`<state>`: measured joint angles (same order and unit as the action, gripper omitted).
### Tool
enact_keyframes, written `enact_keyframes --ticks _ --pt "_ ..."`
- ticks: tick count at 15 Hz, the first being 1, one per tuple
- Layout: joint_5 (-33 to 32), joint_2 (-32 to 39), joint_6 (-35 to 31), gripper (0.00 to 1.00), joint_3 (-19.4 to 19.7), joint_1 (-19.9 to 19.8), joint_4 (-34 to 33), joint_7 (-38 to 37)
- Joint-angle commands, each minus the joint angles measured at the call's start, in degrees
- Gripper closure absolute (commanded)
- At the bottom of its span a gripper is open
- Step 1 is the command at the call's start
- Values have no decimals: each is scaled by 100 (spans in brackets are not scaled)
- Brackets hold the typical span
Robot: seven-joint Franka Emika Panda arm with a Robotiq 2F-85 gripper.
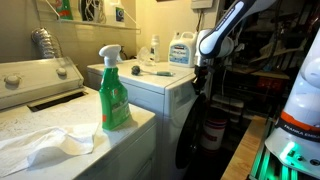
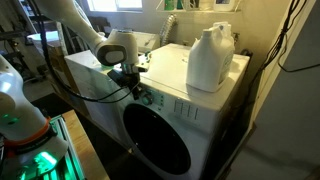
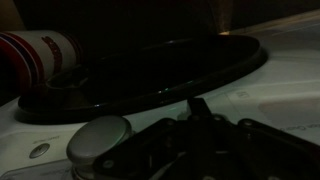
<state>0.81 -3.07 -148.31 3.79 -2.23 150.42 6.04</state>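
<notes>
My gripper (image 2: 131,82) hangs at the front of a white front-loading washer (image 2: 185,85), by the upper corner of its front panel just above the round dark door (image 2: 158,140). In an exterior view the gripper (image 1: 198,80) is level with the machine's top edge. In the wrist view the fingers (image 3: 197,108) appear dark and meet in one narrow tip with nothing between them. They are close to the door glass (image 3: 150,70) and a round silver knob (image 3: 98,140).
A white detergent jug (image 2: 210,58) stands on the washer top. A green spray bottle (image 1: 113,90) and a white cloth (image 1: 55,148) sit on a nearer top-loading washer. A red-and-white container (image 3: 40,50) stands beside the machine.
</notes>
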Motion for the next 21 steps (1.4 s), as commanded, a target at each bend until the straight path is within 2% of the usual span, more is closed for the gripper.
enact_keyframes --ticks 1,8,10,11,12,13,16,18,21 --pt "57 56 -597 100 -33 -1 97 47" --pt "642 43 -1954 100 -20 116 591 515" --pt "1000 -23 -2080 100 -8 195 701 737" --pt "990 -73 -1845 100 -6 183 720 745" --pt "545 -167 -996 100 -13 36 641 447" --pt "-60 -175 -729 100 -30 -143 608 6" --pt "-963 -526 657 100 -42 -264 420 -722" --pt "-928 -922 1556 100 -25 -235 264 -599" --pt "-826 -1557 2486 100 11 -234 122 -370"
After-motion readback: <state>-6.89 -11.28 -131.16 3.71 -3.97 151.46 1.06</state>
